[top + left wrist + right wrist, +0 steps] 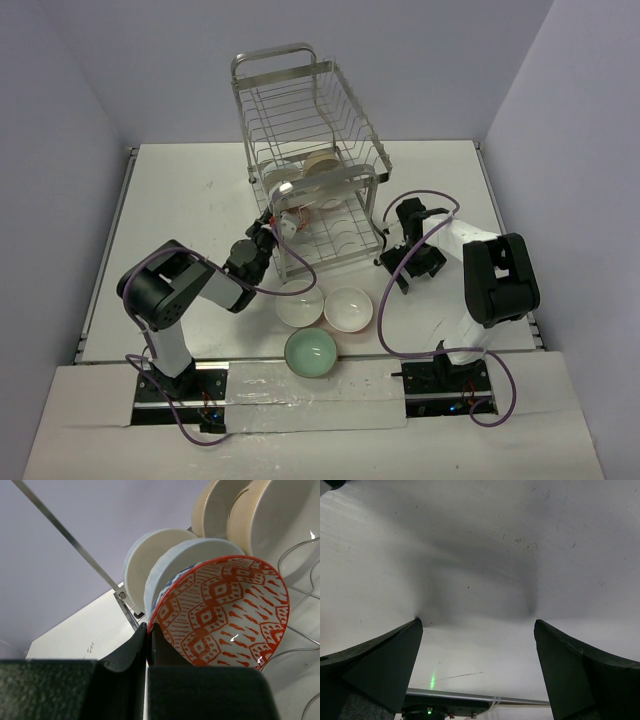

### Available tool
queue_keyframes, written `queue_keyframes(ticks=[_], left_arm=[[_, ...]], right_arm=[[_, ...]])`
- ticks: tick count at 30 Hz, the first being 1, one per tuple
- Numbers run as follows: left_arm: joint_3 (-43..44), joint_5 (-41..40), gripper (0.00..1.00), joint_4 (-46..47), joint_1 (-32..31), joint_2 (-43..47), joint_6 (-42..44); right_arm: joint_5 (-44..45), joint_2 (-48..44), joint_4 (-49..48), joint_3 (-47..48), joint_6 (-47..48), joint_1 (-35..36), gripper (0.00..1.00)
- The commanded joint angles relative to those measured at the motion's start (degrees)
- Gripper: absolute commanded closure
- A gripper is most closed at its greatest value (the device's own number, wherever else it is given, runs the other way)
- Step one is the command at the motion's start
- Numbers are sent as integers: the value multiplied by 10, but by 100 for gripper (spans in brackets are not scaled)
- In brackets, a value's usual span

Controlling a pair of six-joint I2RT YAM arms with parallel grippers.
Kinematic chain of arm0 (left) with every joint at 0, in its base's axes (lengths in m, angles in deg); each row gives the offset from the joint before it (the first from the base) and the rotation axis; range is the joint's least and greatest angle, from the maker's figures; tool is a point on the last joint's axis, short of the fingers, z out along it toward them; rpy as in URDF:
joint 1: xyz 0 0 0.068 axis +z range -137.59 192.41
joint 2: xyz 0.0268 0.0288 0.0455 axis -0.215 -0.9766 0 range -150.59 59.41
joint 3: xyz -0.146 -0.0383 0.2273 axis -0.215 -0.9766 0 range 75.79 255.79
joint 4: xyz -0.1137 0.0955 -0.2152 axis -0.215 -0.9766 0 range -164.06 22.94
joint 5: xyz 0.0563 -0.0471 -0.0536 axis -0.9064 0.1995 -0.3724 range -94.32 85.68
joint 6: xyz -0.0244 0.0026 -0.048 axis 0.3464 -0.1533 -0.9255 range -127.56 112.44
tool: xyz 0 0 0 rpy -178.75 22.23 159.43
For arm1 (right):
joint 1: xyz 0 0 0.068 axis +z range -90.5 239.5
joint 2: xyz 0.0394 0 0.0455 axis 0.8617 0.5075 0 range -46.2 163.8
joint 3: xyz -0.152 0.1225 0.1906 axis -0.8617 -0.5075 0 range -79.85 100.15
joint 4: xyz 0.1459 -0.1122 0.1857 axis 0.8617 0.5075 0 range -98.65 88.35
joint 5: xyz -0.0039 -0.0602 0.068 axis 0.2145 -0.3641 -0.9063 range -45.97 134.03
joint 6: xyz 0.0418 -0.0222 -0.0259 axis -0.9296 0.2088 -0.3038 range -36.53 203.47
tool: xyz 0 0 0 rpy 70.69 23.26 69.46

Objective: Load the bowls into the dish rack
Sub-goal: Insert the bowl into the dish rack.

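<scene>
My left gripper [270,232] is shut on the rim of the orange-red patterned bowl [289,223] and holds it on edge at the front left of the dish rack's [300,120] lower tier. In the left wrist view the gripper [148,627] pinches the bowl [225,615], which stands right in front of two white bowls [150,565] on edge. More cream bowls [270,520] stand further in. Two white bowls [300,307] [348,308] and the mint green bowl [310,353] sit on the table in front of the rack. My right gripper [405,272] is open and empty over bare table [480,555].
The rack's upper tier holds no bowls. A thin rack rod [65,530] crosses left of the held bowl, and rack wires [300,550] curve at its right. The right arm's cable [385,320] loops beside the table bowls.
</scene>
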Motion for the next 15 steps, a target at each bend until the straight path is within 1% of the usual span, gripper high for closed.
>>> queue_keyframes(ticks=[1,7,11,15], left_arm=[[7,-21,100,249,-4,-19,54],[-3,-17,100,253,-4,-18,50],[-24,8,100,234,-4,4,33],[-37,20,100,243,-4,20,17]], right_arm=[[48,27,-31,-8,-3,-9,0],[49,26,-32,-8,-3,-9,0],[49,26,-32,-8,-2,-9,0],[53,27,-32,-9,-2,-9,0]])
